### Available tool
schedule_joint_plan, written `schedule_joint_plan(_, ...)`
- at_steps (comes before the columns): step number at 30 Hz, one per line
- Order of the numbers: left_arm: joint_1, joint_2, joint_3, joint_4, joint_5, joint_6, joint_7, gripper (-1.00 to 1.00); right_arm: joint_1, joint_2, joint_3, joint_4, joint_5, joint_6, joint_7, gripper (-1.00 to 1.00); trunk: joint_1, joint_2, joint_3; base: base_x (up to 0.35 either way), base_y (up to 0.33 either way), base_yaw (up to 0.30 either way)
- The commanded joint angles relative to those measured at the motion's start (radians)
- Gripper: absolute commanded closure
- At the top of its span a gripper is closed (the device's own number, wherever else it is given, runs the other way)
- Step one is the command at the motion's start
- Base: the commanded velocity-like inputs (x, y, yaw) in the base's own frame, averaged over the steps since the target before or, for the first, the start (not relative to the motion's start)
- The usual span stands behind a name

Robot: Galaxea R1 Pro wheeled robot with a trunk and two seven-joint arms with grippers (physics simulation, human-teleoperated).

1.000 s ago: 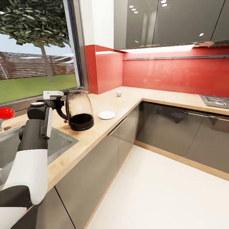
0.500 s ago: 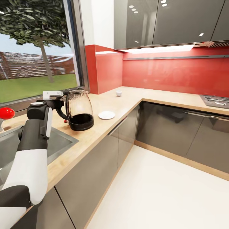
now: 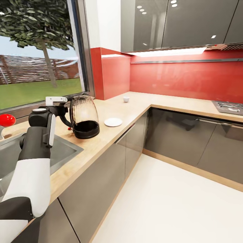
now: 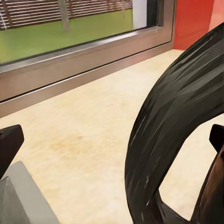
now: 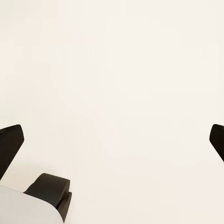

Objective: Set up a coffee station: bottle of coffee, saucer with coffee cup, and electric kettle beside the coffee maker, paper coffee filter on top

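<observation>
From the head view, the clear glass rounded electric kettle with its black base and black handle [image 3: 84, 116] stands upright on the long light-wood desk [image 3: 135, 107], just beside the steel sink basin [image 3: 64, 152] and in front of the window. Further along the same desk lie the small round plain white saucer [image 3: 113, 122] and, well apart from it toward the red wall, the small white coffee cup [image 3: 126, 99]. The left claw [image 3: 62, 114] reaches in at the kettle's handle side, but from here I cannot tell how wide it stands. In the left wrist view, the thick black curved handle [image 4: 175, 126] rises between the two dark fingertips [image 4: 10, 144], which sit far apart at the edges of the picture; the claw looks wide, straddling the handle and not yet closed on it. In the right wrist view, the right claw [image 5: 112, 144] hangs over plain pale floor, its fingertips spread wide and holding nothing. By my judgement the kettle is rigid but breakable, its glass body smooth and slippery, and fairly heavy for one claw; the handle is the sensible hold, taken near its middle so the kettle stays level when lifted.
</observation>
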Motion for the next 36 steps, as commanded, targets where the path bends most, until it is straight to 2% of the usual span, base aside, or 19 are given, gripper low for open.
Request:
schedule_joint_plan(1,-0.001,0.0,-0.001,0.0,0.002,0.004,0.003,-1.0,-0.001,0.0,0.003,0.0,-0.011,-0.002,0.008,-1.0,0.0,0.0,-0.001,0.0,0.0,0.0)
schedule_joint_plan(17,-0.002,0.0,-0.001,0.003,0.002,0.005,0.003,-1.0,-0.001,-0.001,0.003,0.0,-0.011,-0.002,0.008,-1.0,0.0,0.0,-0.001,0.0,0.0,0.0)
schedule_joint_plan(18,-0.002,0.0,-0.002,0.004,0.002,0.005,0.003,1.0,-0.001,-0.001,0.003,0.0,-0.011,-0.002,0.008,-1.0,0.0,0.0,-0.001,0.0,0.0,0.0)
schedule_joint_plan(36,-0.002,0.0,-0.002,-0.002,0.004,0.003,0.003,1.0,-0.001,0.0,0.005,0.0,-0.009,-0.002,0.008,-1.0,0.0,0.0,-0.001,-0.002,0.0,0.0)
